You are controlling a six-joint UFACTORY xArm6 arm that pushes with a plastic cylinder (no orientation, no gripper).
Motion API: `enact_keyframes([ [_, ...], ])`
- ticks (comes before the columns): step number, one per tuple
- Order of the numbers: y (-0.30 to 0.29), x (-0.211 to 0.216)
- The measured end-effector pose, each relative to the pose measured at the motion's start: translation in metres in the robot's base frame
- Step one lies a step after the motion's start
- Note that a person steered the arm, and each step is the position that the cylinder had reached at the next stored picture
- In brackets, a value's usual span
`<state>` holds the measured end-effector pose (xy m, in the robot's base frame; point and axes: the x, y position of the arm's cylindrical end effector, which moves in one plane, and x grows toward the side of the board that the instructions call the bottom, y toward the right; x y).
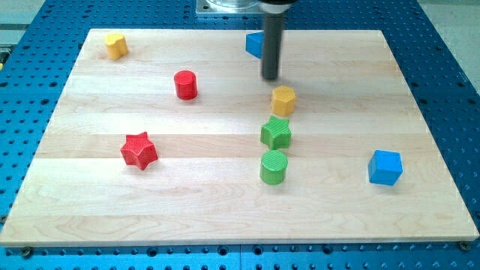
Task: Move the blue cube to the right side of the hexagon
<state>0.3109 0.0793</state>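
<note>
The blue cube (385, 166) sits near the view's right edge of the wooden board (187, 210), low down. The yellow hexagon (283, 100) stands near the board's middle, well to the cube's upper left. My tip (270, 77) is just above and slightly left of the hexagon, apart from it and far from the blue cube. A second blue block (254, 44), partly hidden by the rod, sits at the view's top.
A green star (276, 133) and a green cylinder (274, 166) stand in a column below the hexagon. A red cylinder (185, 85), a red star (139, 150) and a yellow block (115, 46) lie to the view's left.
</note>
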Motion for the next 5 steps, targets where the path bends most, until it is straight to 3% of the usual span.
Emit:
enact_keyframes([
  [2,-0.026,-0.047],
  [3,-0.055,-0.047],
  [4,0.007,-0.043],
  [5,0.024,-0.098],
])
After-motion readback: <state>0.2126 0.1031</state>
